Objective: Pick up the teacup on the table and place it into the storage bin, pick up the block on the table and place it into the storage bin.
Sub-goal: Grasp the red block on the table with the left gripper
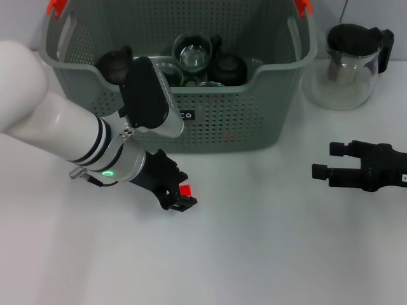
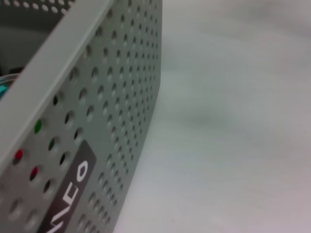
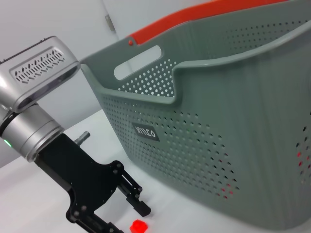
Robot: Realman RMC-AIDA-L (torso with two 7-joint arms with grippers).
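Reaching down onto the white desk [image 1: 267, 254], the left end effector [image 1: 181, 196] sits near the centre of the head view, at about 7 o'clock from the storage bin. Its two black fingers are spread apart around a small red block [image 1: 187, 190], one finger on either side; whether the pads touch the block cannot be told. The block rests on the desk, just in front of the bin's front wall. In the right wrist view the same fingers [image 3: 140, 206] stand open with the red block [image 3: 139, 226] lying between them on the surface.

Open desk stretches toward the viewer and off to 3 o'clock, giving clear room around the block on those sides; only the bin's wall closes in at 12 o'clock.

The right end effector [image 1: 321, 161] lies low over the desk at 3 o'clock, well apart from the block, its two fingers parted and holding nothing.

Farther back stands the storage bin [image 1: 267, 114], a grey-green perforated basket with orange-red handle clips and a small black label on its front. The left wrist view shows only this perforated wall [image 2: 112, 97] close up, with bare desk beside it. Inside the bin sit several round cups, among them a clear glass teacup [image 1: 193, 56].

At 2 o'clock, beside the bin's right edge, stands a glass teapot [image 1: 348, 67] with a black lid.
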